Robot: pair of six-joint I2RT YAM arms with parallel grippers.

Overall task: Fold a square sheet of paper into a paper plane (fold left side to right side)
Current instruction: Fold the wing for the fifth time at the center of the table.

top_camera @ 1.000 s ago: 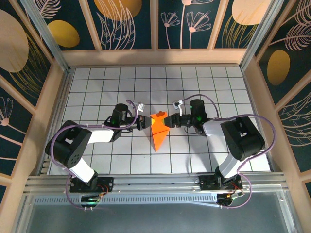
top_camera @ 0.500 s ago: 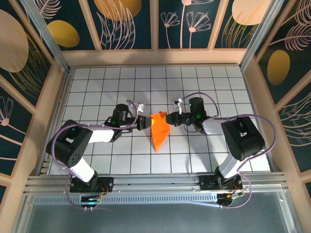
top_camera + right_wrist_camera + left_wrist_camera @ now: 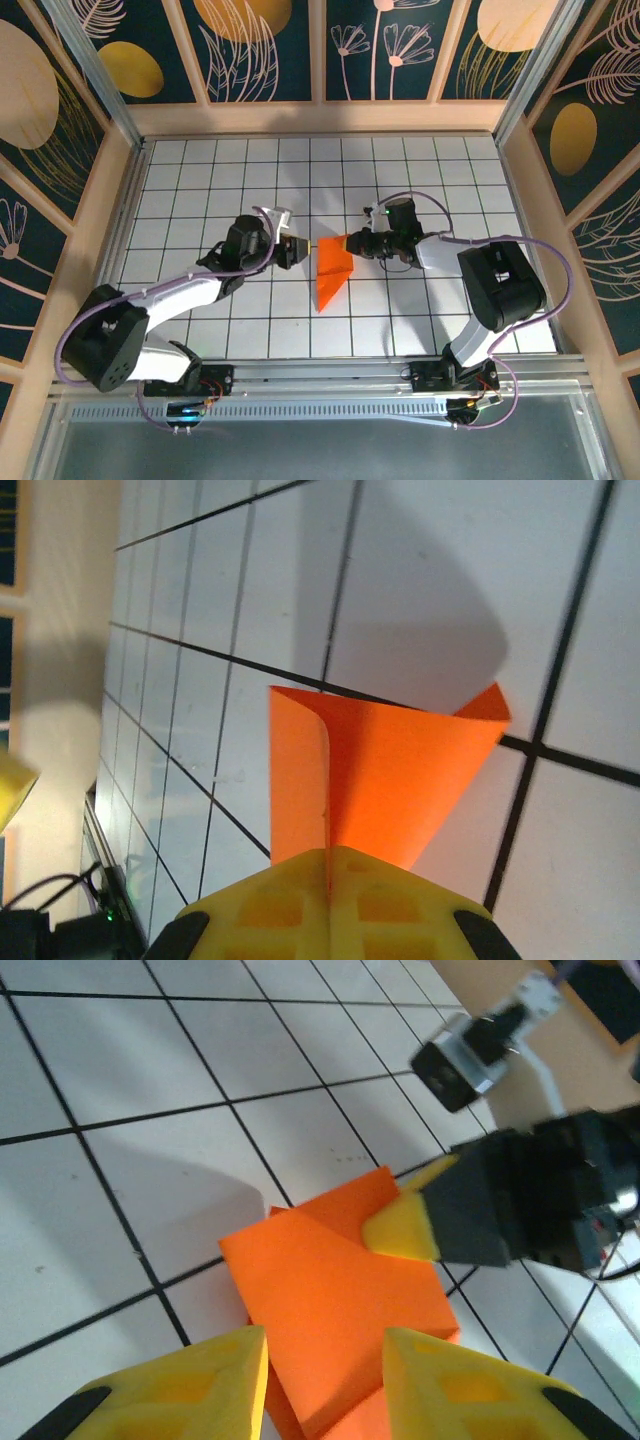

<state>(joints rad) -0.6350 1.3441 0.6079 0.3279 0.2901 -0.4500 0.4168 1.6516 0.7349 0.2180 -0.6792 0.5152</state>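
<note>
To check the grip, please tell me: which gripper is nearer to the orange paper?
Right. The right gripper has its fingers shut on the orange paper, at its far right corner. The left gripper stands open at the paper's left side, not gripping it.

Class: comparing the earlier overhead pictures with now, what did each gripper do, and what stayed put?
The right gripper closed its jaws on the top right edge of the square sheet of paper. The left gripper opened its jaws, releasing the sheet's left edge, and drew back slightly leftward. The folded orange wedge stayed in place, tip toward the arm bases.
</note>
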